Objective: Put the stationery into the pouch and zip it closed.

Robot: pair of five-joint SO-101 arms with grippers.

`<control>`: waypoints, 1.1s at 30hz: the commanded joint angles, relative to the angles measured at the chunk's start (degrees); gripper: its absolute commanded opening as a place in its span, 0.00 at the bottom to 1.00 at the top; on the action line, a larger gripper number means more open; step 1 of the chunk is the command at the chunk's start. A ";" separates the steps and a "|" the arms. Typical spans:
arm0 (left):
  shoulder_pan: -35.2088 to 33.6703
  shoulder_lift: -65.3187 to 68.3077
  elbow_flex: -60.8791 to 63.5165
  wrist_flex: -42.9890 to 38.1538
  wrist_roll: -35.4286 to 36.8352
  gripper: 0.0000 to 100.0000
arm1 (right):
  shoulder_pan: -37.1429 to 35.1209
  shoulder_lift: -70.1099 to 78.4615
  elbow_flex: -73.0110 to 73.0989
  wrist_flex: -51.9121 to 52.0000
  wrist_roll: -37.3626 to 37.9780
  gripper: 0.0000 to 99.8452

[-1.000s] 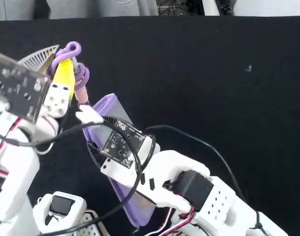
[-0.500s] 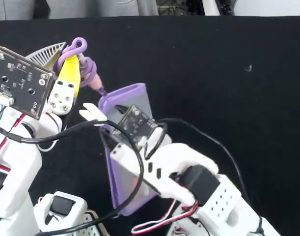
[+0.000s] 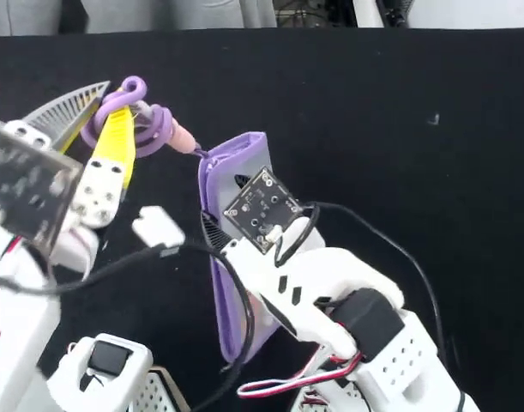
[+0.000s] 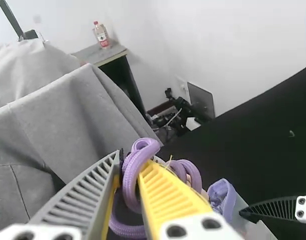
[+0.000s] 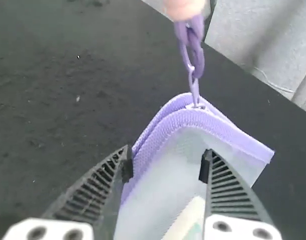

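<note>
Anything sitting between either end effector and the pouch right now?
Nothing visible is in the way. The right end effector has the pouch directly between its fingers. The left end effector is shut on the purple cord, which runs unobstructed to the pouch's zipper end.

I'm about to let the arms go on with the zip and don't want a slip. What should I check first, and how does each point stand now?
1. Left end effector clamps the cord: ok.
2. Right end effector clamps the pouch: ok.
3. Cord runs straight to the slider: ok.
4. Slider sits at the pouch's corner: ok.
5. Zip shut along its whole length: cannot tell.
6. Stationery inside: a pale item shows through the clear side; whether all is in, cannot tell.
</note>
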 commanded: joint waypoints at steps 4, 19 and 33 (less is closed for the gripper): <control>-0.92 -2.20 -11.12 -0.18 -1.05 0.03 | 2.64 0.66 -4.70 4.92 2.11 0.21; -5.58 -2.46 -11.21 4.92 -0.79 0.03 | -4.48 0.92 -6.02 -0.70 0.18 0.22; -5.49 0.44 -7.96 -2.90 -0.70 0.03 | -10.20 -3.12 -2.77 -1.23 0.35 0.22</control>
